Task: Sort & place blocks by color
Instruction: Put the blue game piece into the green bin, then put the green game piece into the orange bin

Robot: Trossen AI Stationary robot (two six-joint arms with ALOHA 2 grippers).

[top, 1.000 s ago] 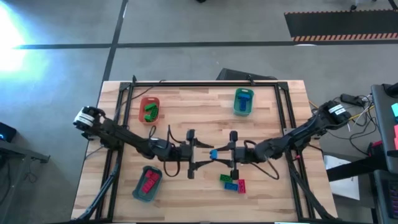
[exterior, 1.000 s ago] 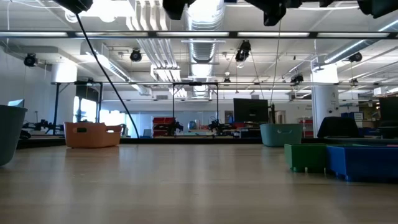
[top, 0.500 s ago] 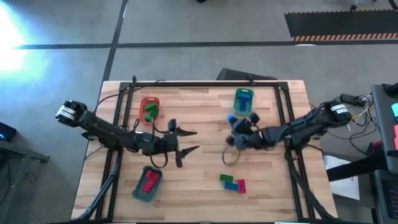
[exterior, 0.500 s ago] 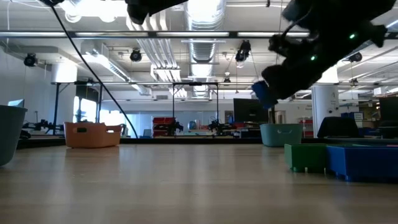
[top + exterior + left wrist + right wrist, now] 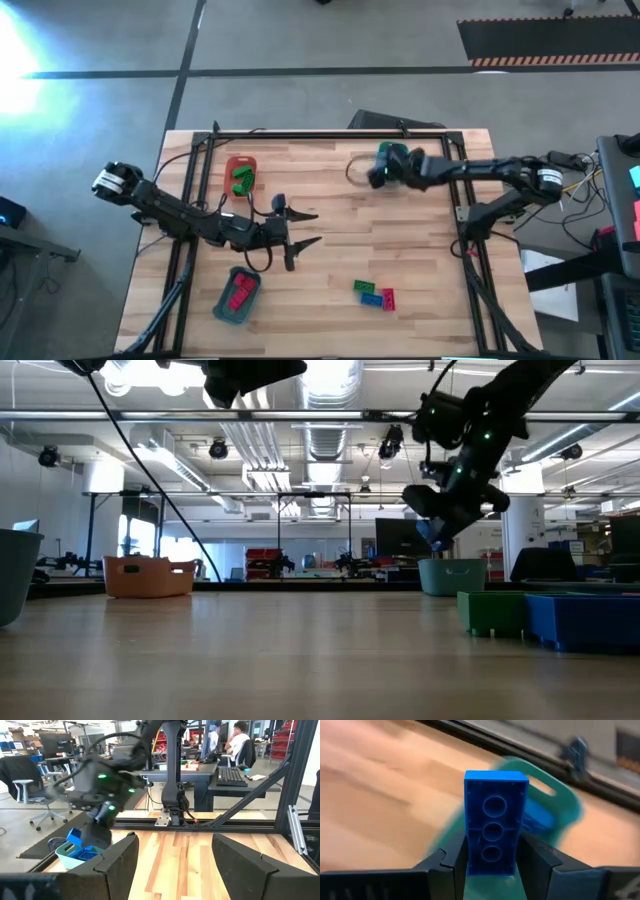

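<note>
Blocks sorted by colour at a wooden table (image 5: 320,190), where we count 2 arms and 3 trays; the right gripper (image 5: 376,176) hangs over the teal tray (image 5: 391,152) at the far right, its fingers clamped on 1 blue block (image 5: 495,833); the right wrist view shows us that block close, its hollow underside with 3 round tubes facing the camera, the teal tray and more blue beneath it; from above the held block is only a blue speck at the fingertips.

We see the left gripper (image 5: 306,228) mid-table, fingers spread wide and holding nothing; the left wrist view confirms the gap between its 2 dark fingers (image 5: 119,860) and looks across at the right gripper carrying the blue block over the tray.

From above we count an orange-red tray (image 5: 240,176) at the far left holding green blocks (image 5: 241,180); a dark teal tray (image 5: 236,296) at the near left holding red blocks (image 5: 240,292); and 3 loose blocks (image 5: 373,294) on the table near the front right, 1 green, 1 blue, 1 red, lying close together.

The low view gives us those loose blocks as large green and blue shapes at its right edge, and the right gripper raised above the far tray; in the left wrist view a person sits at a desk in the room behind.
</note>
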